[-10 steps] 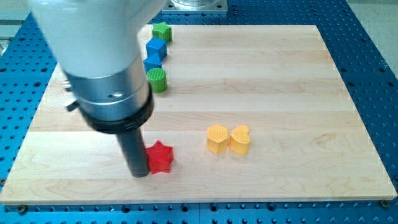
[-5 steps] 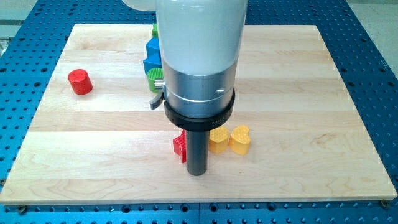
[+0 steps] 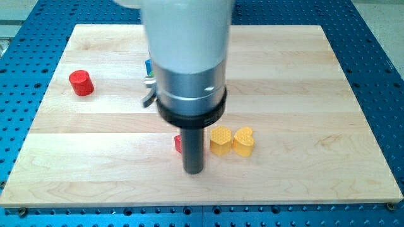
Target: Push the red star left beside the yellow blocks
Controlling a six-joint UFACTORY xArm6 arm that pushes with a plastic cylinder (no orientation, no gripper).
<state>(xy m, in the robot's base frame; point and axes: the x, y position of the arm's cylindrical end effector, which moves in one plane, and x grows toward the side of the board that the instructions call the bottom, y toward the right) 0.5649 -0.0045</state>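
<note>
Red star [image 3: 178,144] shows only a sliver behind my tip [image 3: 193,171].

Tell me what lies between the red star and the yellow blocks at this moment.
In the camera view, my rod stands there: my tip sits just right of the red star, whose left edge alone shows, and just left of the yellow blocks. No other block intervenes.

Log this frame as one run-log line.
my tip: at view's bottom, in front of red star | star: mostly hidden by rod, left of yellow blocks | red cylinder: far left
</note>
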